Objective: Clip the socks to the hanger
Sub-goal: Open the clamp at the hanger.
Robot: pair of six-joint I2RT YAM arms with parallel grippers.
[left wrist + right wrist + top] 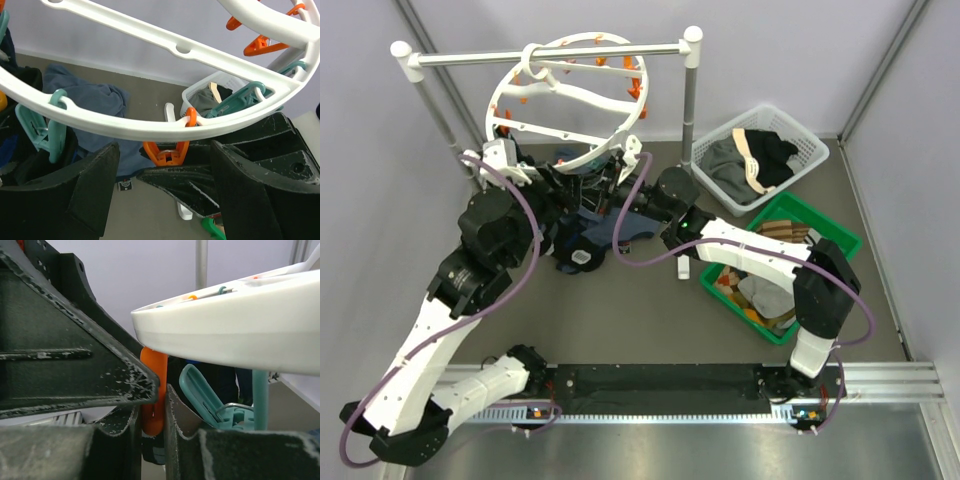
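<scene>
Right hand (152,422) is pinching the orange clip (159,362) that is dangling from the near rim of the hanger (125,127), its fingers drawn nearly together on the clip's body. Left hand (164,155) is hovering just under the same stretch of rim, fingers spread wide and gripping nothing. The hanger is hanging by its hook from the white rack (460,58) and tilting toward the arms. A black cap and other dark clothes are lying in a heap on the counter (620,320) beneath that rim, beside a blue-grey garment (95,100). Whether any sock is reaching the clip's mouth is hidden from all three views.

By my reading, the step in hand is readying this one clip to take a sock. The next move is calling for the left hand to close on the clip while the right is letting go, then for the right to fetch a sock from the green bin.
</scene>
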